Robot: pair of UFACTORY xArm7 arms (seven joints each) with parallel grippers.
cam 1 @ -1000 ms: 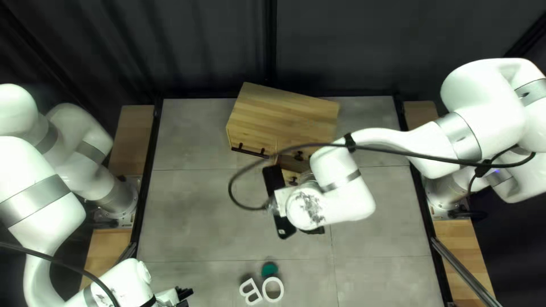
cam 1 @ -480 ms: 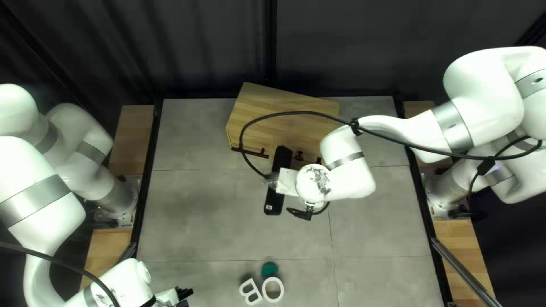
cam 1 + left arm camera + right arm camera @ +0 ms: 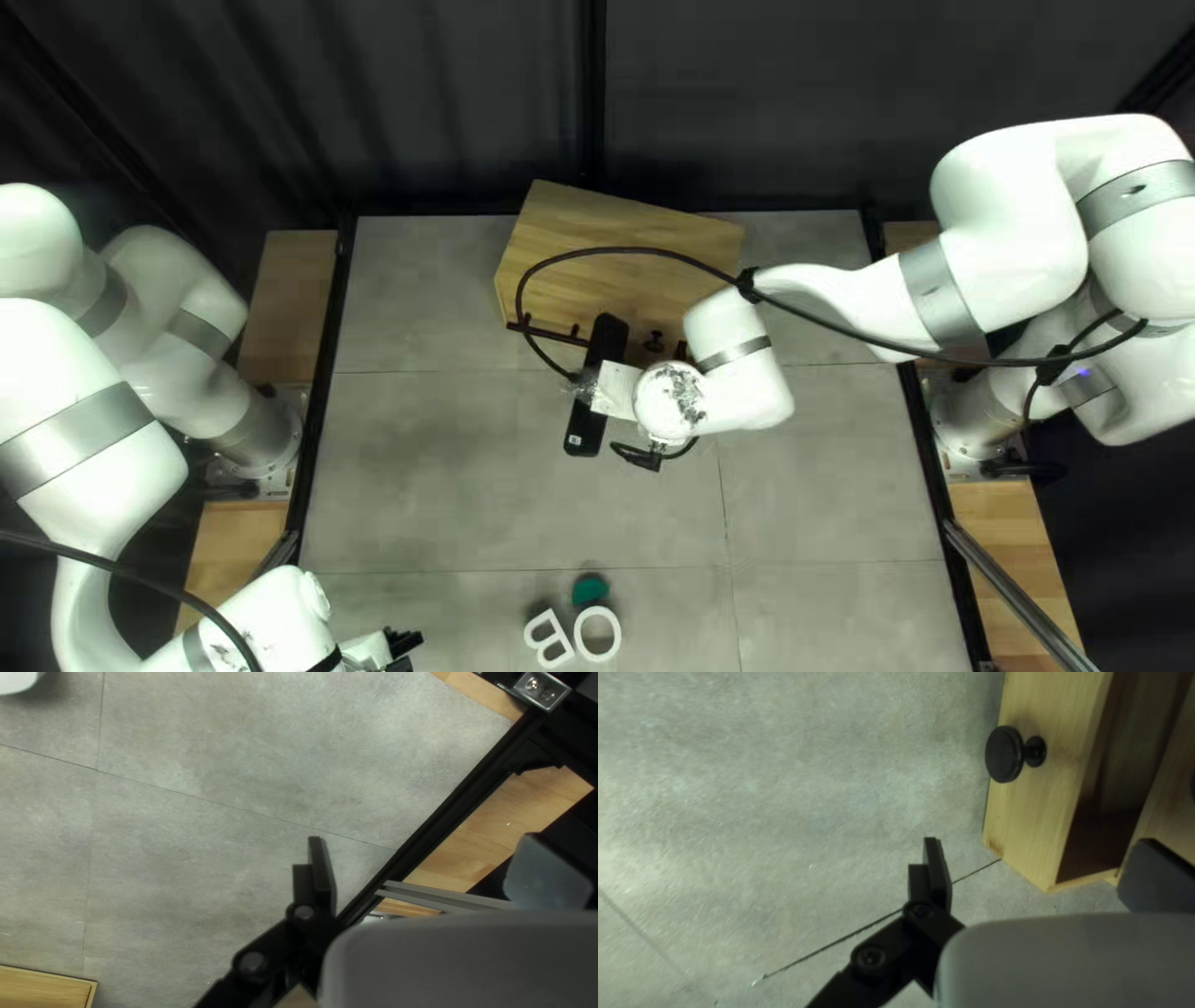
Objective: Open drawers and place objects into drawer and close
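Note:
The wooden cabinet point(image 3: 623, 243) stands at the far side of the table. In the right wrist view one drawer point(image 3: 1039, 790) is pulled partly out, with a round black knob point(image 3: 1005, 754). My right gripper point(image 3: 613, 388) is below the cabinet front in the top left view, its fingers hidden there. In its wrist view the right gripper point(image 3: 1036, 874) is open beside the drawer, nothing between its fingers. White letters B point(image 3: 548, 639) and O point(image 3: 598, 634) and a green piece point(image 3: 589, 590) lie near the front edge. My left gripper point(image 3: 401, 645), at the near left, is open and empty in its wrist view point(image 3: 430, 871).
A black bar handle point(image 3: 548, 334) is on the cabinet's left front. The right arm's black cable point(image 3: 623, 252) loops over the cabinet. In the left wrist view a dark rail point(image 3: 461, 809) runs along the table's side, and a wooden corner point(image 3: 43, 988) shows.
In the top left view my right arm's wrist first moved toward the cabinet and turned, then shifted slightly left. The left arm and the letters have not moved.

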